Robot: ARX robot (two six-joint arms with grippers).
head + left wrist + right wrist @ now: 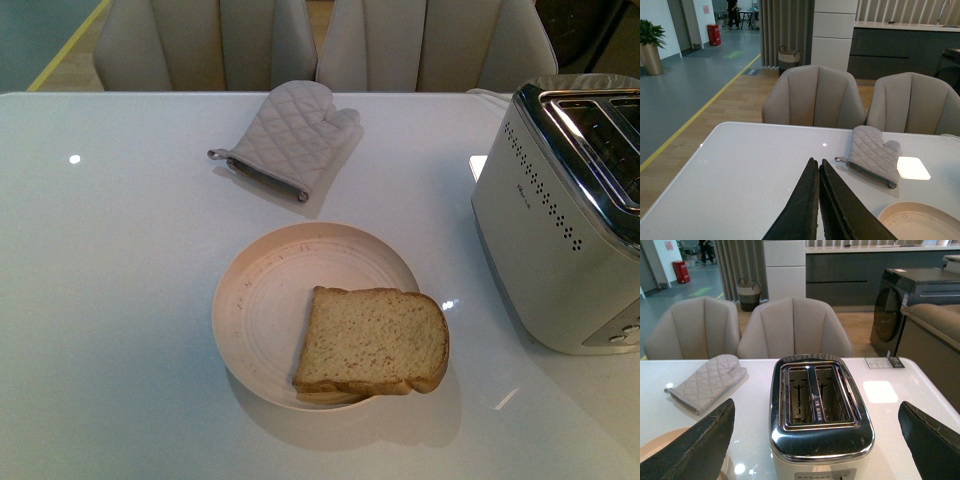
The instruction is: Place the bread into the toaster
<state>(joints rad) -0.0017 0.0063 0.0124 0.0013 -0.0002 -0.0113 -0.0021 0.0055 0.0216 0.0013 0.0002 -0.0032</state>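
Observation:
A slice of tan bread [372, 343] with a brown crust lies on the near right part of a round cream plate [262, 300] in the front view. The silver toaster [560, 220] with dot perforations stands at the table's right; its two chrome slots are empty in the right wrist view [816, 400]. Neither arm shows in the front view. My left gripper [818, 162] is shut and empty high above the table. My right gripper [816, 432] is open wide, its fingers well higher than the toaster.
A grey quilted oven mitt [290, 135] lies at the table's back middle, also in the left wrist view [872, 152] and the right wrist view [705, 380]. Beige chairs [205, 45] stand behind the far edge of the white table [110, 260].

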